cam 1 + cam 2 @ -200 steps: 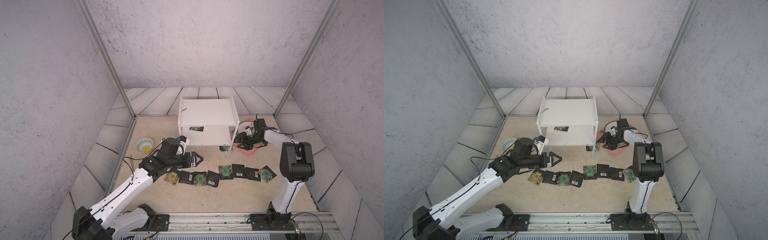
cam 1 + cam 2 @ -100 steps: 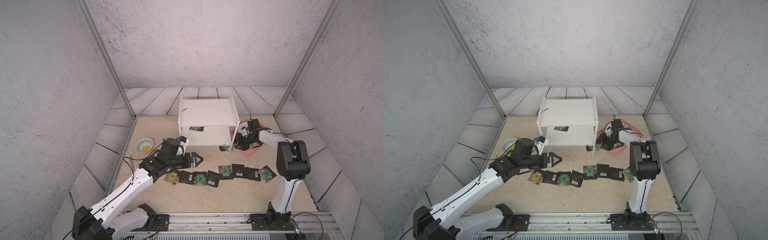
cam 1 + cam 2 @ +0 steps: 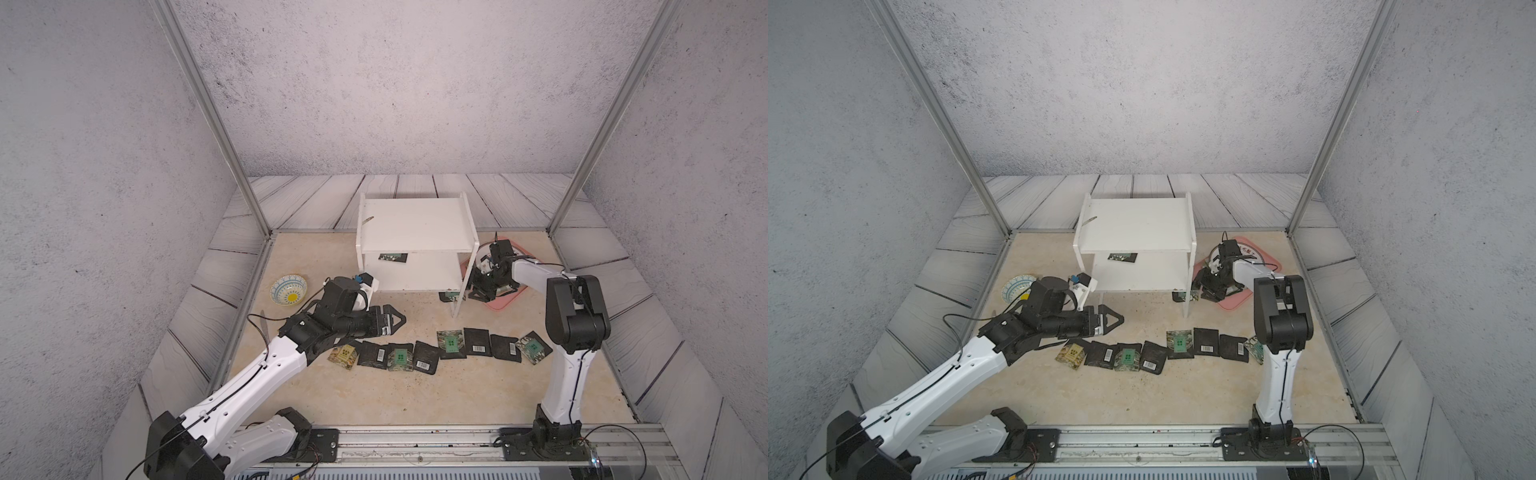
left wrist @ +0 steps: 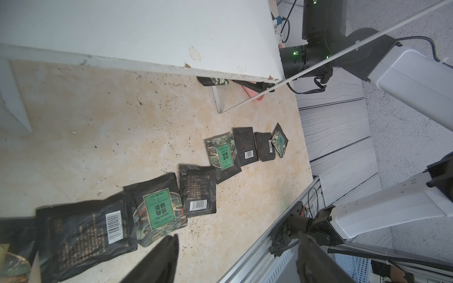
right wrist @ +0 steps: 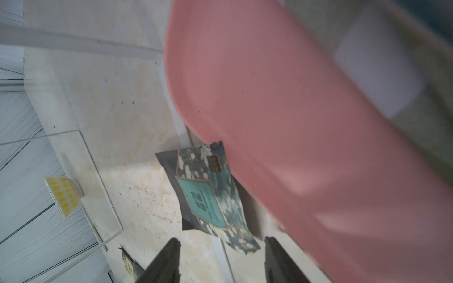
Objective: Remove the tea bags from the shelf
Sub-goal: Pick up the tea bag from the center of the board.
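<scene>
Grey speckled walls enclose a beige desk (image 3: 415,395) with a metal rail along its near edge. Toward the back stands the white two-tier shelf (image 3: 415,224); its top tier is bare apart from a small sliver at one raised side edge, and one dark tea bag (image 3: 392,257) lies farther back on the lower tier, under the top board.

Both white-and-black arms reach in from the rail. The left end effector (image 3: 395,322) hangs well above the desk in front of the shelf, fingers spread and holding nothing; in the left wrist view the two dark fingertips (image 4: 166,257) stand well apart over the row of sachets. The right end effector (image 3: 478,293) is low beside the shelf's front leg, over the near corner of the pink tray (image 3: 505,301); its fingers stand partly apart, with nothing between them in the right wrist view.

A curved row of eight tea bags (image 3: 449,345) lies on the desk in front of the shelf, some showing green or yellow labels, others black backs with barcodes, neighbours overlapping or touching. One more green-labelled sachet (image 5: 208,193) lies on the desk at the shelf's leg, against the tray's edge, just ahead of the right fingers.

Beside the shelf, near the left arm, sits a small yellow-patterned bowl (image 3: 289,289).
</scene>
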### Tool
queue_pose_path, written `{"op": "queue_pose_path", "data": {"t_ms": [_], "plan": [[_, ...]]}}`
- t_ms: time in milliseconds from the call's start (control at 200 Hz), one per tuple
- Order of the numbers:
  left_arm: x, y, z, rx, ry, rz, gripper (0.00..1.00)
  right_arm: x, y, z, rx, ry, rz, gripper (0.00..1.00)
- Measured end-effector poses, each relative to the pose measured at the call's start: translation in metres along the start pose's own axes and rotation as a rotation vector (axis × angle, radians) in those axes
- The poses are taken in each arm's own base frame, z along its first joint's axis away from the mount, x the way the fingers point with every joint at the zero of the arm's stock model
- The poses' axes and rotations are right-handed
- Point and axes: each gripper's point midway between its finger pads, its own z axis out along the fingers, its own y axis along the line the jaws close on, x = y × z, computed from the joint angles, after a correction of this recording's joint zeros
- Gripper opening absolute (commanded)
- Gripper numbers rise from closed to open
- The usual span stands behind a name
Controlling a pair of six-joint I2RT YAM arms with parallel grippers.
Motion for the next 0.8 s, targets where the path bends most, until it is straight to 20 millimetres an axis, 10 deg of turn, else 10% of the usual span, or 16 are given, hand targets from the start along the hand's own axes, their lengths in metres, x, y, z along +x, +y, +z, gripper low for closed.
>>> {"op": "queue_pose_path", "data": {"t_ms": [320,801], "plan": [[0.003,0.004,0.002,-0.009,0.004,-0.004,0.80,0.002,-0.002,0.012,0.036,0.005,-0.013,0.47],[0.005,0.009,0.002,-0.025,0.002,-0.008,0.79,0.006,-0.009,0.021,0.063,0.003,-0.026,0.02]]}}
